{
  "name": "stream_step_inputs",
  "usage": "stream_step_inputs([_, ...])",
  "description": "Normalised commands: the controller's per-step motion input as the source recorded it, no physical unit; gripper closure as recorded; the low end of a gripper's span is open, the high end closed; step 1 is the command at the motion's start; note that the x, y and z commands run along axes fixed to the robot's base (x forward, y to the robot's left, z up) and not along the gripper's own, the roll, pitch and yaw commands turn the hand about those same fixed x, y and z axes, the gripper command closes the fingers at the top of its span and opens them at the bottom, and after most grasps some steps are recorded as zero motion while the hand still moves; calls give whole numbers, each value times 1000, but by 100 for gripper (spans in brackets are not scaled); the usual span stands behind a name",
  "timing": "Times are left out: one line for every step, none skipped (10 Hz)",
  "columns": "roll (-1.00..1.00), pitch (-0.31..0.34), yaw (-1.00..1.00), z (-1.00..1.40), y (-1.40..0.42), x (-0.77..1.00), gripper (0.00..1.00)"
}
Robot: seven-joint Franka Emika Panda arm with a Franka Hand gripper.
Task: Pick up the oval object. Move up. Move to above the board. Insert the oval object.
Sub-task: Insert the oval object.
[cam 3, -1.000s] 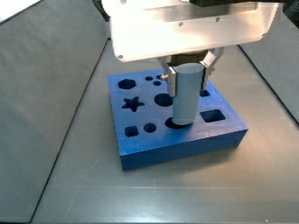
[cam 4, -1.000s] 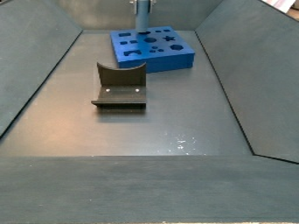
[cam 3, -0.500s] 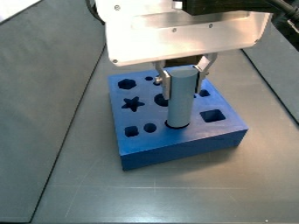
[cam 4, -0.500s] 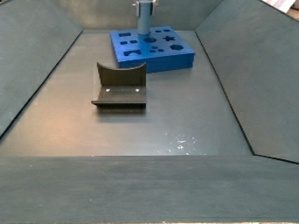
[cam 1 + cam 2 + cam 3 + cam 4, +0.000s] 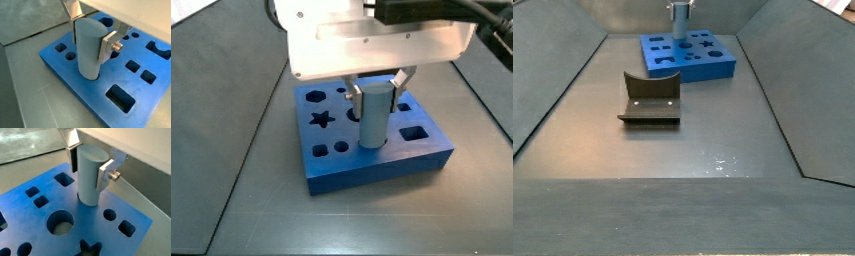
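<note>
The oval object (image 5: 90,52) is a pale grey-blue peg standing upright with its lower end in a hole near an edge of the blue board (image 5: 67,72). My gripper (image 5: 90,36) is above the board and shut on the peg's upper part, one silver finger plate on each side. Both wrist views show this; the peg (image 5: 90,178), the gripper (image 5: 89,165) and the board (image 5: 40,225) are plain there too. In a side view the peg (image 5: 374,115) rises from the board (image 5: 372,168) under the gripper (image 5: 378,88). The far side view shows the peg (image 5: 680,14) and the board (image 5: 714,65) small.
The dark fixture (image 5: 648,100) stands on the grey floor in front of the board. Sloping grey walls (image 5: 553,110) bound the floor on both sides. Open holes of several shapes, such as a rectangle (image 5: 120,97) and a circle (image 5: 60,222), surround the peg.
The gripper and the peg have moved down a little; the peg's top stands lower and more of its lower end is in the hole.
</note>
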Motion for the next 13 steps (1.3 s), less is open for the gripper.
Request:
stream_step_inputs([303, -123, 80, -474, 11, 0, 100])
stream_step_inputs([279, -103, 160, -454, 206, 0, 100])
stream_step_inputs([163, -29, 0, -189, 0, 0, 100])
stream_step_inputs([343, -187, 0, -511, -174, -46, 100])
stream_step_inputs([333, -201, 0, -540, -160, -54, 100])
stream_step_inputs([324, -204, 0, -551, -160, -57, 100])
stream_step_inputs([301, -207, 0, -571, -171, -23, 100])
stream_step_inputs([267, -189, 6, -631, -160, 0, 100])
stream_step_inputs([230, -157, 0, -709, -149, 26, 100])
stream_step_inputs([201, -124, 0, -786, -134, 123, 100])
stream_step_inputs([141, -183, 11, -720, -46, 160, 100])
stream_step_inputs([0, -37, 0, 0, 0, 0, 100])
stream_step_inputs([0, 0, 0, 0, 0, 37, 100])
